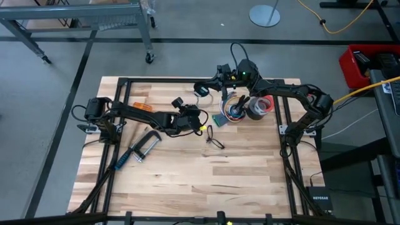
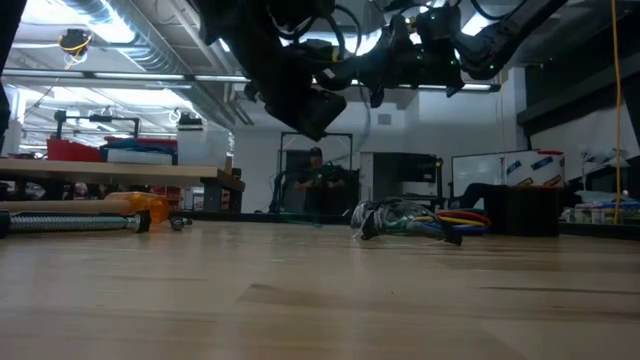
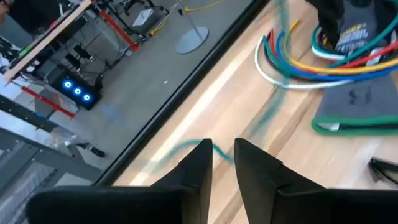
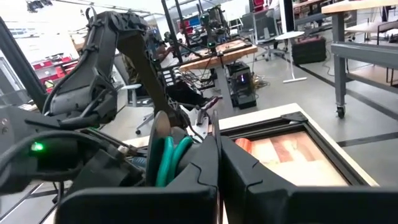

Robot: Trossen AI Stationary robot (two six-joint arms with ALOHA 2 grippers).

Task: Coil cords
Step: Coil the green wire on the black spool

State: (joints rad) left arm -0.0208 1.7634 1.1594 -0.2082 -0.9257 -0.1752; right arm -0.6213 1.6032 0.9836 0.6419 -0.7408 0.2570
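The cord shows as a thin teal-green line in the wrist views: blurred in the left wrist view (image 3: 268,115) and as loops in the right wrist view (image 4: 166,158). A small yellow piece (image 1: 203,128) sits on my left gripper. My left gripper (image 1: 195,115) is raised over the table's middle, its fingers slightly open around the cord. My right gripper (image 1: 203,89) is raised farther back, near the far edge, and is shut with the cord loops beside its fingers. In the low view both grippers hang well above the tabletop. My left gripper has the cord (image 3: 214,149) passing between its two fingertips, loose as they open. From there the cord runs off toward the wire bundle, clear of the table. My right gripper is shut with looped cord (image 4: 163,163) at the side of its fingers. The fingers themselves hide the place of contact.
A bundle of multicoloured wires (image 1: 236,107) and a tape roll (image 1: 259,106) lie at the back right. A green-edged grey pad (image 3: 354,112) lies beside them. Small black wire loops (image 1: 214,139) lie mid-table. A metal clamp (image 1: 139,150) lies at the left, with an orange piece (image 1: 142,107) behind it.
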